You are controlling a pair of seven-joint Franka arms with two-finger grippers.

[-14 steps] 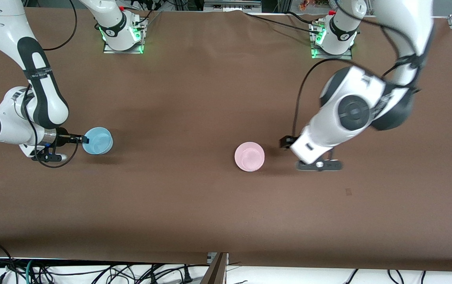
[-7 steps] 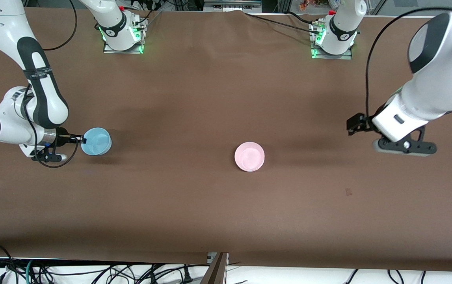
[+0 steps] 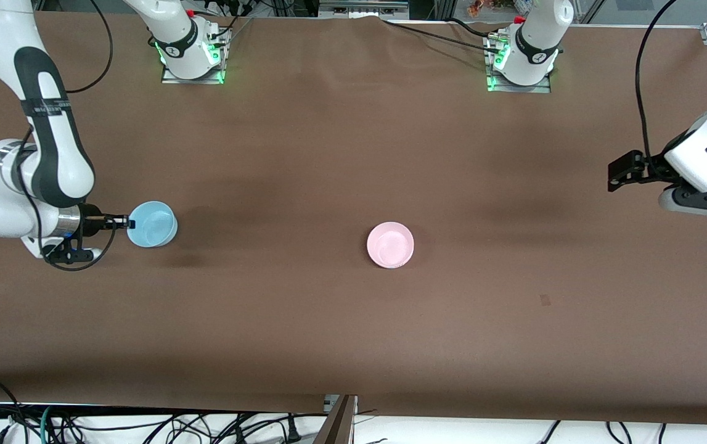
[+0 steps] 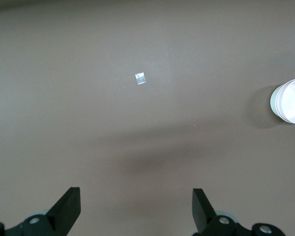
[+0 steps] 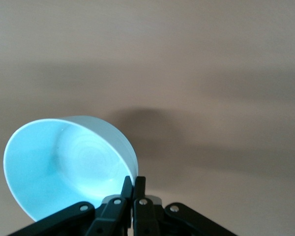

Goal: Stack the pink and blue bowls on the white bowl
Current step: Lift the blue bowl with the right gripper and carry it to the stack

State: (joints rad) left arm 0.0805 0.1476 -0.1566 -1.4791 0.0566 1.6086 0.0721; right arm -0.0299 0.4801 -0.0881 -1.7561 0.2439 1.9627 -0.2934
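Your right gripper [image 3: 124, 221] is pinching the blue bowl's [image 3: 152, 224] rim, fingers closed tight on it, lifting it tilted over the table [image 3: 304, 320] toward the right arm's end. The pink bowl [image 3: 390, 245] is sitting mid-table (a white rim is peeking out beneath it). Your left gripper [image 3: 621, 172] is hanging wide open, holding nothing, over the left arm's end.

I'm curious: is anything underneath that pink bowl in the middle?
The pink bowl looks empty. A thin pale rim peeks out below it, perhaps another bowl; what it covers stays hidden.
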